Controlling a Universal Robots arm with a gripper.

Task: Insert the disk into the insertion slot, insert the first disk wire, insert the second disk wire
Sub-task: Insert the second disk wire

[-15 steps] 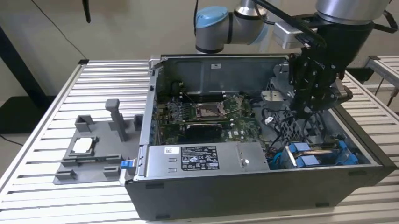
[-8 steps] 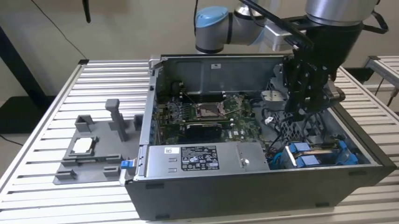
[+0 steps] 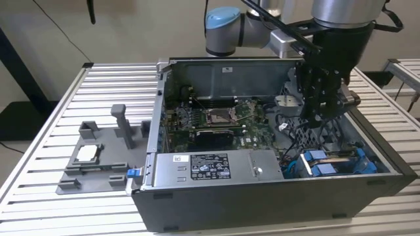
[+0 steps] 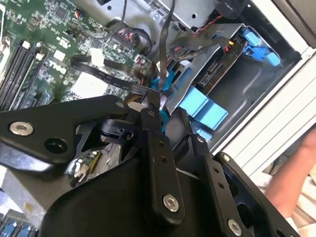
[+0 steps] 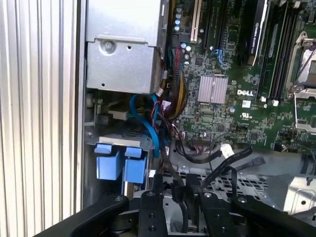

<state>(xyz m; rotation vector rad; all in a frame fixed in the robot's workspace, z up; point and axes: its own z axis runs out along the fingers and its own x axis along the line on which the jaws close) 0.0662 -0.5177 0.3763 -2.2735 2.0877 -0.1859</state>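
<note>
Hanging inside the open computer case (image 3: 262, 211), the gripper (image 5: 175, 183) appears to have its fingers pinched on a black wire (image 5: 165, 158). I judge this is to steer its plug toward the disk (image 3: 336, 161), which is seated at the case's near corner on the exterior view's right.

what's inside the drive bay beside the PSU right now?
The disk shows as two blue carrier tabs sticking out of the drive bay, a blue cable looping past. Its body and connectors are covered by the bay's metal, so seating cannot be confirmed.
</note>
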